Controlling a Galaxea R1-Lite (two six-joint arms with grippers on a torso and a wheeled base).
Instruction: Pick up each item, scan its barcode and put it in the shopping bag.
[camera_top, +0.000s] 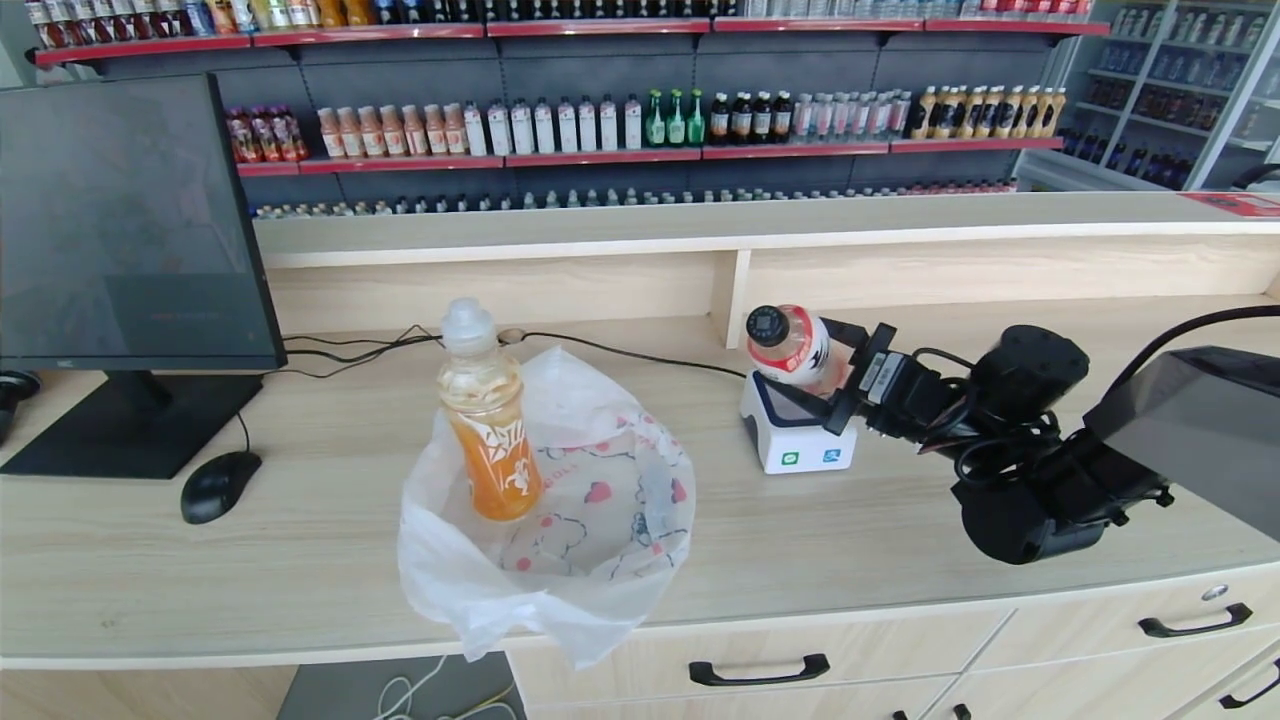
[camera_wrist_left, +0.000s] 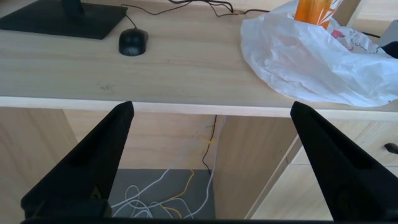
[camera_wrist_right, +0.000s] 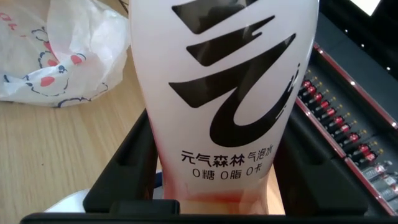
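Note:
A white drink bottle (camera_top: 793, 346) with a black cap and red band lies tilted in my right gripper (camera_top: 838, 375), which is shut on it just above the small white barcode scanner (camera_top: 795, 428). Up close, the bottle (camera_wrist_right: 221, 93) shows black brush lettering between the dark fingers (camera_wrist_right: 121, 174). An orange drink bottle (camera_top: 487, 415) stands upright inside the white plastic shopping bag (camera_top: 560, 510) at the counter's front middle. My left gripper (camera_wrist_left: 211, 162) is held open in front of the counter edge, left of the bag (camera_wrist_left: 317, 56).
A monitor (camera_top: 125, 230) on a stand and a black mouse (camera_top: 218, 485) occupy the counter's left, with cables running behind the bag. A dark device (camera_top: 1200, 420) sits at the right edge. Drawers (camera_top: 760, 668) lie below the counter front. Bare counter lies between bag and scanner.

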